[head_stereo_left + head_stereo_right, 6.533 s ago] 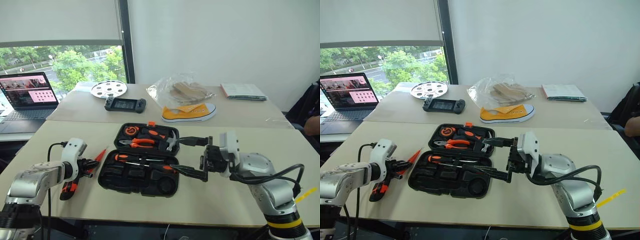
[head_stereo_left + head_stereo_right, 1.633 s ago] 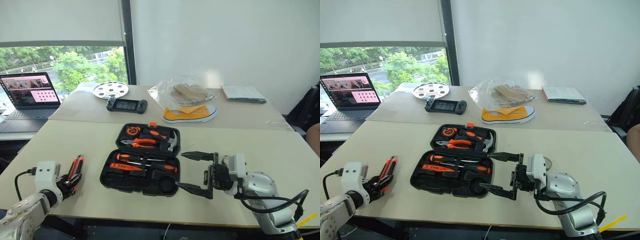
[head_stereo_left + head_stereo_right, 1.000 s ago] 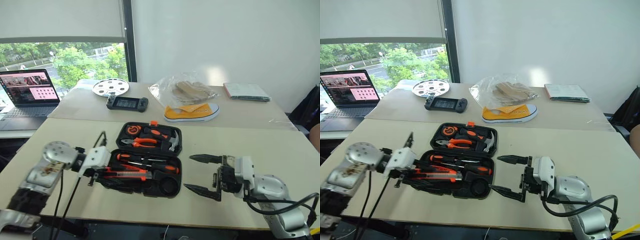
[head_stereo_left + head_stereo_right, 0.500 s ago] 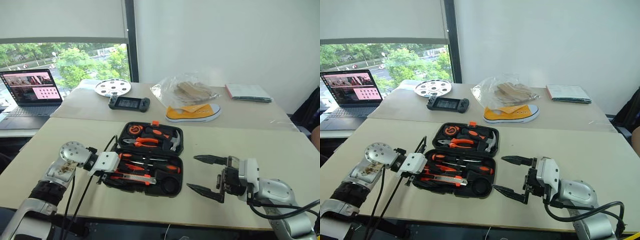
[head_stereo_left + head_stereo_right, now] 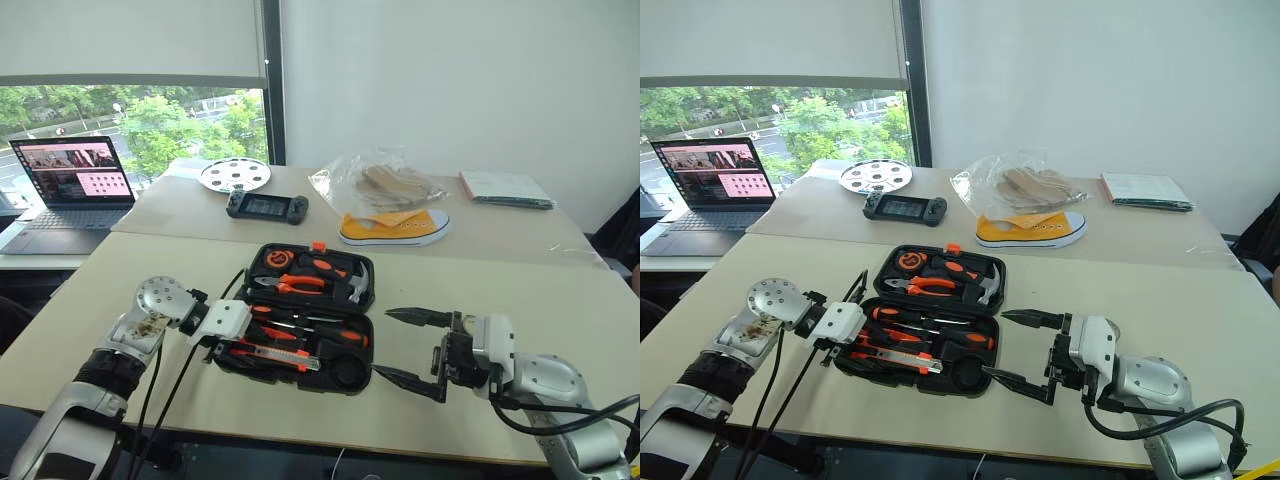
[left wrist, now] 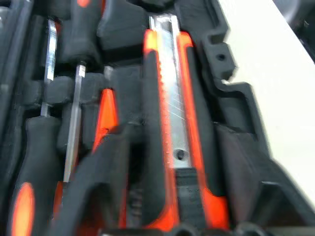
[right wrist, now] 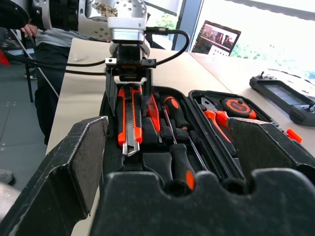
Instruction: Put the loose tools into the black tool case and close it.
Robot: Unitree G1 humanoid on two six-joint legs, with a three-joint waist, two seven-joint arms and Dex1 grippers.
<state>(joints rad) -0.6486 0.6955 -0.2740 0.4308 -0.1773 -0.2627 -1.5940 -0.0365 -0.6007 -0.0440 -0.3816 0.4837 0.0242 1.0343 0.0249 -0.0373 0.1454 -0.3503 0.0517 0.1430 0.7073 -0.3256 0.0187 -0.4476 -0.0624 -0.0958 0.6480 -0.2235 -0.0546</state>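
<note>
Left wrist view: the left gripper [image 6: 162, 196] is seen partly spread astride the knife [image 6: 170, 123], one finger [image 6: 106, 172] on each side of it; whether it is still pinched cannot be told. The knife lies in the case [image 5: 300, 318], at its 7 o'clock corner. The case is open on the desk [image 5: 150, 270], at the desk's 6 o'clock edge. The right gripper [image 5: 412, 347] is spread wide and empty, at 3 o'clock of the case, apart from it. Counted inside: one knife, two screwdrivers [image 5: 320, 333], one small tester [image 6: 106, 110], one pliers [image 5: 290, 285], one hammer [image 5: 345, 283], one tape measure.
</note>
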